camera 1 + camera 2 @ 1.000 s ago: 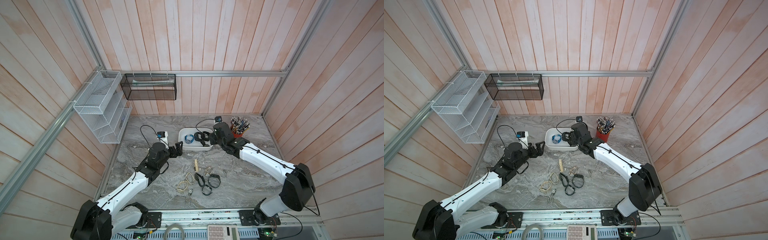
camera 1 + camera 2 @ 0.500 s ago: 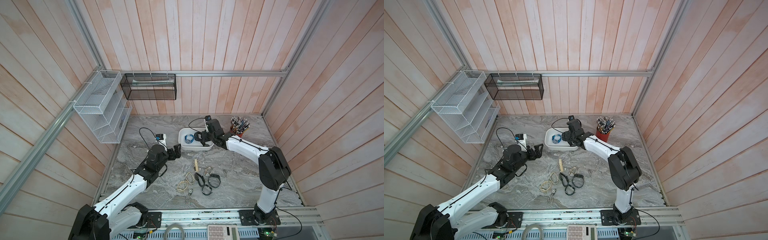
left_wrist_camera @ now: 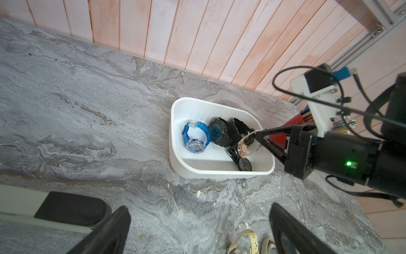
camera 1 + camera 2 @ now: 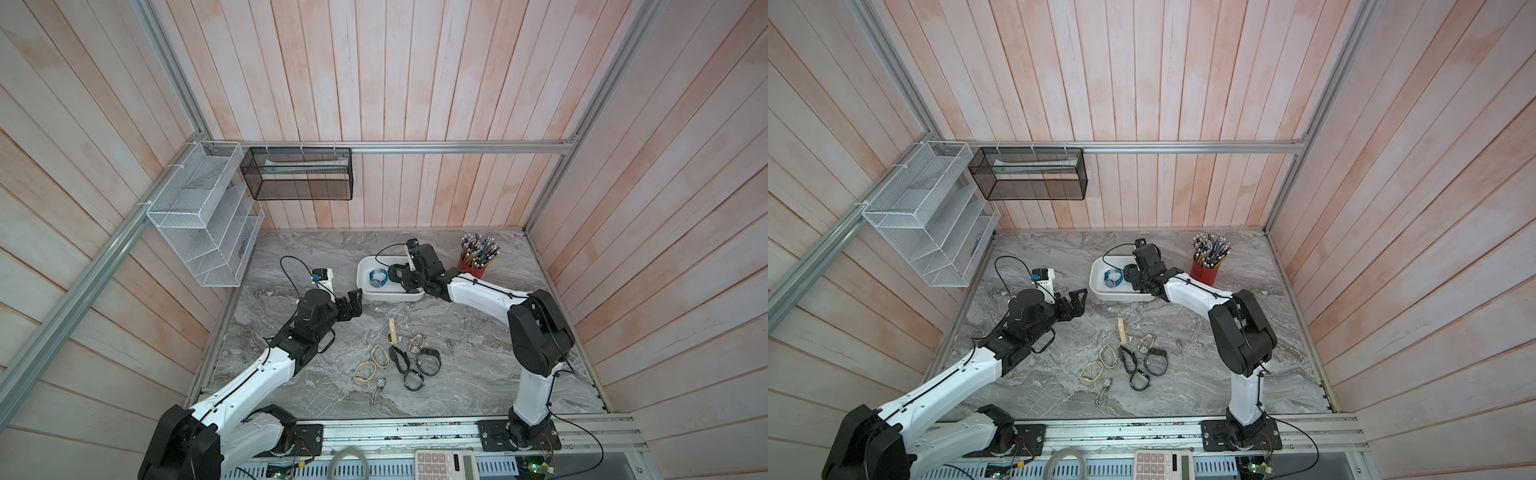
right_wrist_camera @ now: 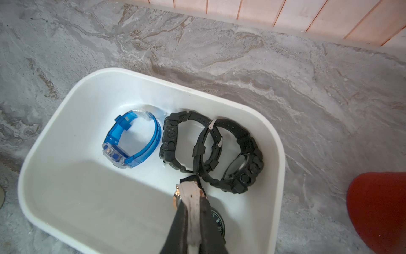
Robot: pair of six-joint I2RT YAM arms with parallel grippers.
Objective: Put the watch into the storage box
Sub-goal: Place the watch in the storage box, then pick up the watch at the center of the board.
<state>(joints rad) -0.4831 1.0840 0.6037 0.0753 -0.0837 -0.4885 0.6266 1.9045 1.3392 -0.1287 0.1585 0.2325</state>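
While poised over the shallow white plastic storage box (image 3: 219,172), clamps the round rose-gold watch (image 3: 242,149) in right gripper (image 3: 254,135), holds left gripper (image 4: 351,306) wide open outside.

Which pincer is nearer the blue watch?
Right: right pincer, gripping the watch, hangs over the storage box near the blue watch; left pincer is outside it, over the table.
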